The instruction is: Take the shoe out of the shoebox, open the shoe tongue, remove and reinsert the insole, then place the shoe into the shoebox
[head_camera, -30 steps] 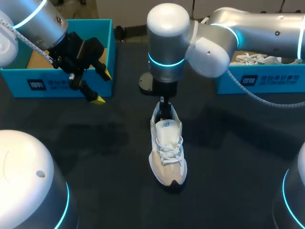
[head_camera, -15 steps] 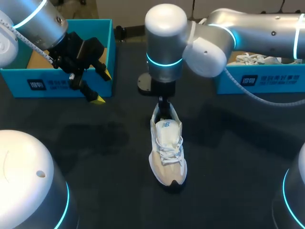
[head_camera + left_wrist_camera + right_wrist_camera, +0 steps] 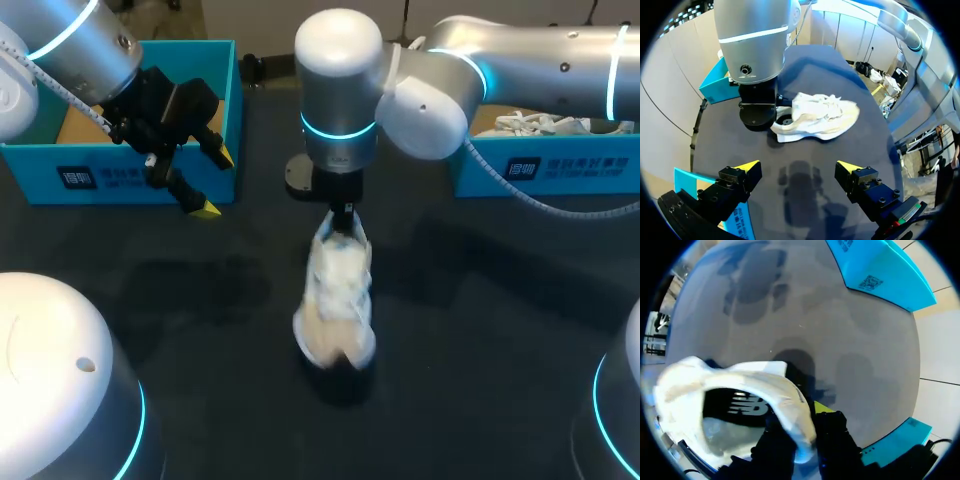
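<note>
From where I stand, the white and beige lace-up sneaker point(image 3: 336, 298) sits in the middle of the frame on the dark matte table top point(image 3: 480, 330). Its toe points toward the lower edge, and its outline is blurred. I cannot tell whether the sole rests flat on the table.

The silver right arm point(image 3: 540, 50) comes in from the upper right and reaches past the centre. The right gripper point(image 3: 343, 214) points straight down at the heel. In the right wrist view, the right gripper point(image 3: 802, 422) pinches the padded heel collar of the sneaker point(image 3: 752, 382). One black finger is inside the shoe and the other, with its yellow tip, is outside, so the collar is clamped between them.

The left gripper point(image 3: 215, 182) hangs in the upper left of the frame, in front of the open-topped teal cardboard shoebox point(image 3: 120, 172). Its fingers are spread wide and hold nothing. In the left wrist view, the left gripper point(image 3: 799, 167) shows only bare table between its yellow tips. The sneaker point(image 3: 820, 117) lies well ahead of it.

A second teal cardboard box point(image 3: 545, 170) stands at the upper right edge of the frame, with another white laced shoe point(image 3: 530, 124) inside it.
</note>
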Tool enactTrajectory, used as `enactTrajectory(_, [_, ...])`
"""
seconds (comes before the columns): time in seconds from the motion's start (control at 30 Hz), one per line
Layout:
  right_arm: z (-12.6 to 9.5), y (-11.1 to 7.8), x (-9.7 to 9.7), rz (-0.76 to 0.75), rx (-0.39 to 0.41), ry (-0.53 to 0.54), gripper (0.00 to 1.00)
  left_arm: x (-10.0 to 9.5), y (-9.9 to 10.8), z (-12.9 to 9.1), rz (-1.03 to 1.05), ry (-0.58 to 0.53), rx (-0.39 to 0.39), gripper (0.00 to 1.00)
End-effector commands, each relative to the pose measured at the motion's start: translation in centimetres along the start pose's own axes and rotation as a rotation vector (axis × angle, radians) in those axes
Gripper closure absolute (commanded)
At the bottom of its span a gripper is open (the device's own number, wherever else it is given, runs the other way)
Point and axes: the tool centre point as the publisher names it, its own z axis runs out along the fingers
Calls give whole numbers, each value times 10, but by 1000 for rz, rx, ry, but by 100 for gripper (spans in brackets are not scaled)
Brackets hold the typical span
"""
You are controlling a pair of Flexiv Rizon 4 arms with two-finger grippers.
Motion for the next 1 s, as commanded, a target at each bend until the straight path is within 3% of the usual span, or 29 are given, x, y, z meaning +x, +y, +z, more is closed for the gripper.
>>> enactTrajectory(0.03, [-6, 3, -2, 4, 7, -1, 100, 1, 0, 0, 0, -2, -2, 0])
enactTrajectory(0.27, [-39, 0, -8, 9, 12, -5, 100, 1, 0, 0, 0, -2, -2, 0])
enactTrajectory(0.67, [-129, -19, -39, -11, 66, 0, 100, 1, 0, 0, 0, -2, -2, 0])
enactTrajectory(1.0, [-186, -36, -69, -29, 95, -59, 100, 1, 0, 0, 0, -2, -2, 0])
